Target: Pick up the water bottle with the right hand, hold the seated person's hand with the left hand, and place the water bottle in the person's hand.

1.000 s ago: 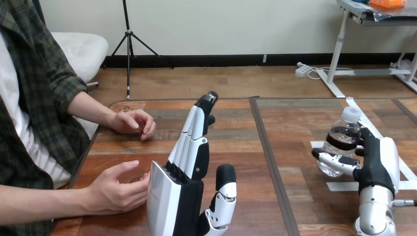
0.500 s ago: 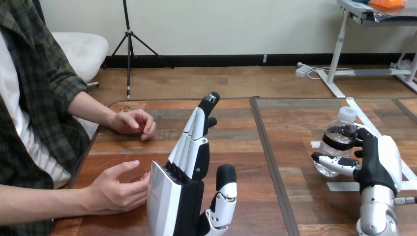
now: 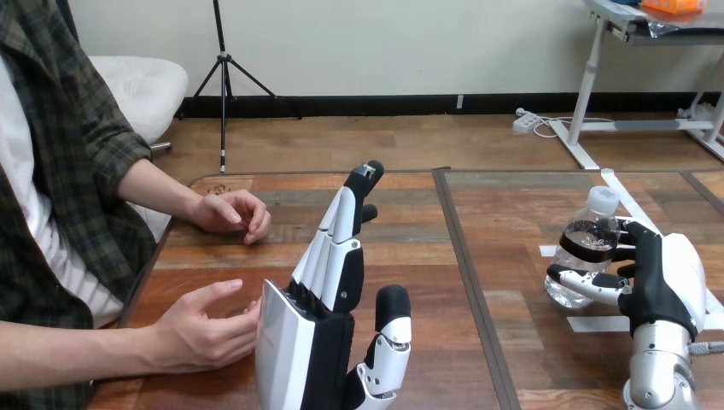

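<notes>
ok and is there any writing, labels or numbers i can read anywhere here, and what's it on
Nothing here can be read.
Water bottle, dark label band: any print is too small to read.
Table, small dark mark at its far left corner: too blurred to read.

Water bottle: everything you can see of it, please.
Clear plastic water bottle, white cap, dark band round its upper body. It leans, cap toward the view's right, at the table's right part. The right hand is curled round it, thumb across its lower front. Whether its base touches the table is unclear.
</notes>
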`<action>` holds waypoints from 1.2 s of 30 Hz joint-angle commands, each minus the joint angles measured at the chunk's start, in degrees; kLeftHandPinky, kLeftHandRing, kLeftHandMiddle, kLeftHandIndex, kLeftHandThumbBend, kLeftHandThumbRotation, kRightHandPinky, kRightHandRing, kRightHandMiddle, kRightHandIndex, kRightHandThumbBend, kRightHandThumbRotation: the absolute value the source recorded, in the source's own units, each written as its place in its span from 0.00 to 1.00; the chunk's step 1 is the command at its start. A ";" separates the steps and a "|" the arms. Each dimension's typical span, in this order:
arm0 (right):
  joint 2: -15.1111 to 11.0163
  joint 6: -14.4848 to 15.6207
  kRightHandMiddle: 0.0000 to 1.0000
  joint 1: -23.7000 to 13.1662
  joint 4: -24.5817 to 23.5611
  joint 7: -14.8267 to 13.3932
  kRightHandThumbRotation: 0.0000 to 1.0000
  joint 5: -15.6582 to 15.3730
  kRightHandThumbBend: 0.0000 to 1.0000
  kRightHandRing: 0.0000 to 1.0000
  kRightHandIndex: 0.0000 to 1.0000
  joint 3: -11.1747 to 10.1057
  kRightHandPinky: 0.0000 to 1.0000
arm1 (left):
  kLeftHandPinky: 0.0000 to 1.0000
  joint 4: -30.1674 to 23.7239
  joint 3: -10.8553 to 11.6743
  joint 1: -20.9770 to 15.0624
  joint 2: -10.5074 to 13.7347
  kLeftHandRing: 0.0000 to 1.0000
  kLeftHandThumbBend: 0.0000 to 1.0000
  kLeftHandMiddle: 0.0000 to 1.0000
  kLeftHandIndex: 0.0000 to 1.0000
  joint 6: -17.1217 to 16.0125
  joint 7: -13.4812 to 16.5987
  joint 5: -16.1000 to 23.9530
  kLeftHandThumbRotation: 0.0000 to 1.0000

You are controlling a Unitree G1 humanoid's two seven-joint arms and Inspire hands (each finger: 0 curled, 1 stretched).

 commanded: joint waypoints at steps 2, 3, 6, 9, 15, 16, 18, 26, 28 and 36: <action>-1.13 0.32 0.67 -5.10 -2.82 -0.93 0.00 -0.69 0.84 0.63 0.66 1.03 0.58 | 0.76 -0.80 0.62 -2.12 -0.11 0.91 0.00 0.94 1.00 -0.30 1.04 0.17 1.00; -1.13 0.40 0.67 -5.15 -2.83 -1.01 0.00 -0.72 0.84 0.63 0.66 1.07 0.58 | 0.76 -0.78 0.62 -2.15 -0.10 0.91 0.00 0.94 1.00 -0.33 1.03 0.16 1.00; -1.13 0.62 0.66 -5.33 -2.80 -1.22 0.00 -0.83 0.83 0.63 0.65 1.11 0.58 | 0.76 -0.82 0.61 -2.21 -0.10 0.91 0.00 0.94 1.00 -0.32 0.88 0.06 1.00; -1.06 0.72 0.66 -5.49 -2.77 -1.45 0.00 -0.89 0.83 0.63 0.65 1.05 0.58 | 0.76 -0.53 0.52 -2.48 -0.11 0.91 0.00 0.94 1.00 -0.64 1.26 0.10 1.00; -0.88 0.57 0.65 -5.76 -2.67 -2.12 0.00 -0.96 0.83 0.62 0.63 0.95 0.57 | 0.76 -0.14 0.41 -2.74 -0.19 0.92 0.00 0.94 1.00 -0.83 1.74 0.26 1.00; -0.88 0.57 0.64 -5.80 -2.64 -2.19 0.00 -0.99 0.83 0.61 0.63 0.96 0.57 | 0.76 -0.11 0.39 -2.74 -0.19 0.92 0.00 0.94 1.00 -0.83 1.70 0.23 1.00; -0.84 0.73 0.64 -5.95 -2.54 -2.33 0.00 -1.06 0.83 0.61 0.62 1.01 0.57 | 0.76 -0.13 0.41 -2.72 -0.21 0.92 0.00 0.94 1.00 -0.84 1.52 0.07 1.00; -0.78 0.75 0.63 -6.24 -2.37 -3.28 0.00 -1.45 0.83 0.61 0.62 1.30 0.56 | 0.76 -0.25 0.46 -2.49 -0.46 0.92 0.00 0.94 1.00 -0.34 1.57 0.16 1.00; -0.75 0.65 0.63 -6.27 -2.34 -3.46 0.00 -1.47 0.83 0.60 0.61 1.34 0.56 | 0.76 -0.28 0.47 -2.46 -0.49 0.92 0.00 0.94 1.00 -0.28 1.57 0.18 1.00; -0.41 -0.48 0.60 -6.37 -2.25 -4.09 0.00 -0.73 0.82 0.57 0.60 1.05 0.54 | 0.76 -0.18 0.48 -2.53 -0.55 0.92 0.00 0.94 1.00 -0.33 1.97 0.32 1.00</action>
